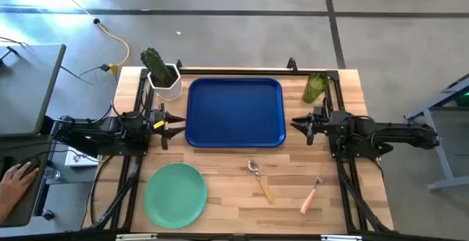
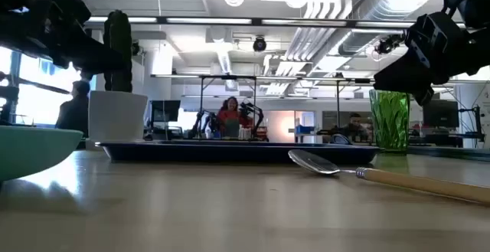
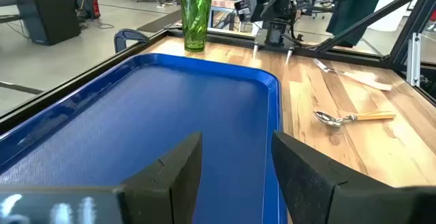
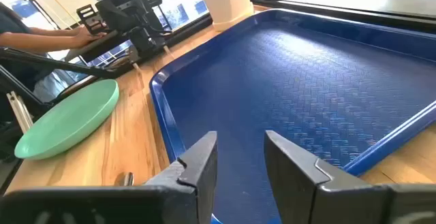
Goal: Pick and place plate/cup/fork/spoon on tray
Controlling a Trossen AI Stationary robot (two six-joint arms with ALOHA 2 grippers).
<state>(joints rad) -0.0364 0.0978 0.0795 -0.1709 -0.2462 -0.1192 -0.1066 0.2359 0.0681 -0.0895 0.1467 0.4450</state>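
The dark blue tray [image 1: 235,112] lies bare at the table's middle far side. The mint-green plate [image 1: 175,194] lies near the front left. The spoon [image 1: 259,179] lies in front of the tray, the fork [image 1: 311,195] to its right. The green cup [image 1: 316,87] stands right of the tray's far corner. My left gripper [image 1: 176,124] hovers open at the tray's left edge, my right gripper [image 1: 297,123] open at its right edge. Both are empty.
A green cactus in a white pot [image 1: 163,75] stands at the far left, beside the tray's corner. A person's hand [image 1: 16,175] rests on a desk left of the table. Bare wood lies between the plate, the spoon and the fork.
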